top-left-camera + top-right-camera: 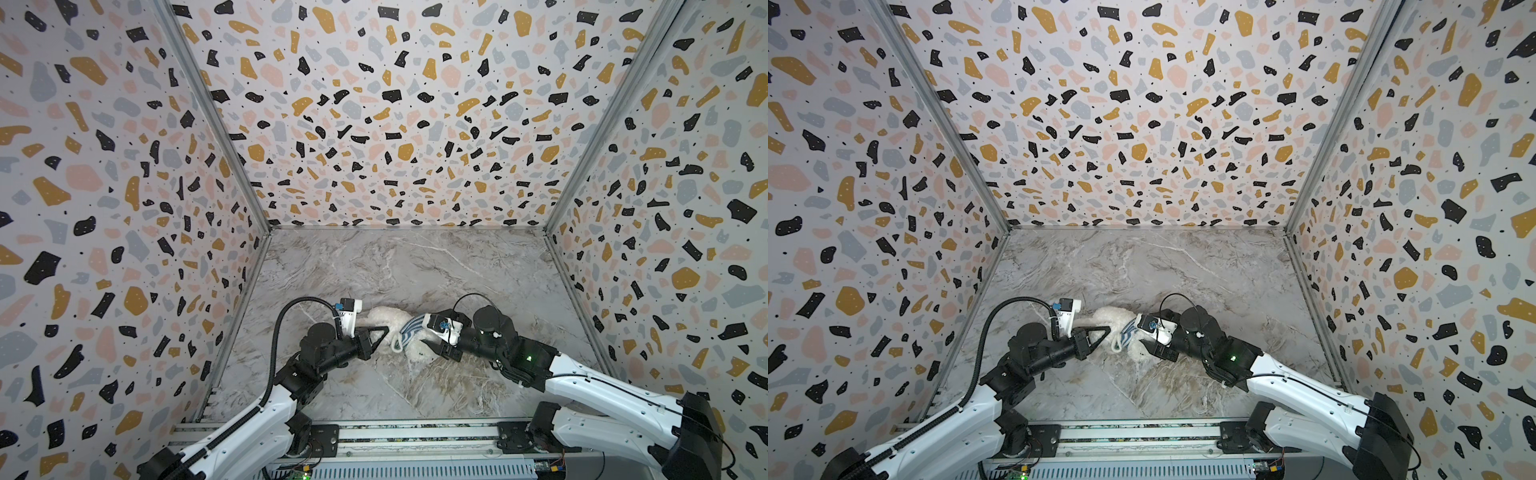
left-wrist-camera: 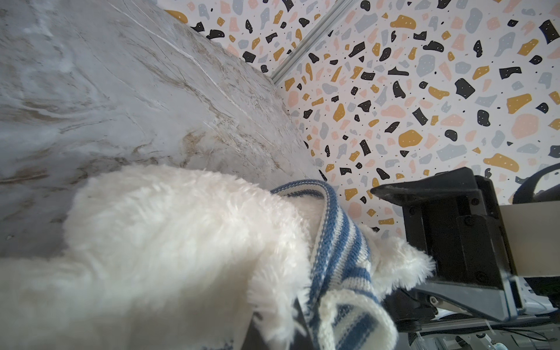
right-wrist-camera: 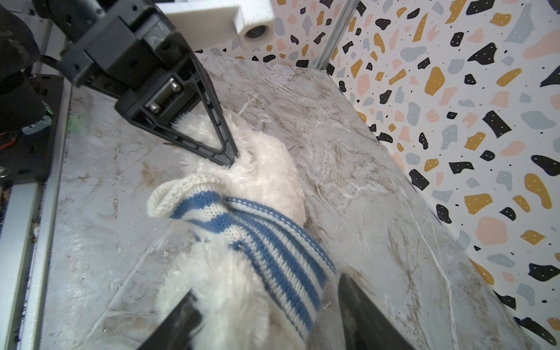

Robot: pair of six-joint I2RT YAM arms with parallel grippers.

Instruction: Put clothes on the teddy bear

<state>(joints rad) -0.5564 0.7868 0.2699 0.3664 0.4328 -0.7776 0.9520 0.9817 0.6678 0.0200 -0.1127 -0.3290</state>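
The cream-white teddy bear (image 1: 382, 318) (image 1: 1106, 316) lies on the marble table, between both arms. A blue-and-white striped shirt (image 1: 409, 330) (image 3: 272, 248) is bunched in a band around its middle, its cream hem (image 3: 169, 197) sticking out. My left gripper (image 1: 386, 330) (image 3: 231, 162) is shut, its tip pinching the bear's fur right beside that hem. In the left wrist view fur (image 2: 166, 242) and shirt (image 2: 336, 251) cover the jaws. My right gripper (image 1: 432, 347) (image 3: 269, 318) is open and straddles the bear and the shirt band. One finger (image 3: 178, 321) touches fur; the other finger (image 3: 363, 309) stands apart.
The marble table (image 1: 415, 266) is boxed in by terrazzo-patterned walls on the left, back and right. A metal rail (image 1: 374, 432) with the arm bases runs along the front edge. Bare table lies behind the bear.
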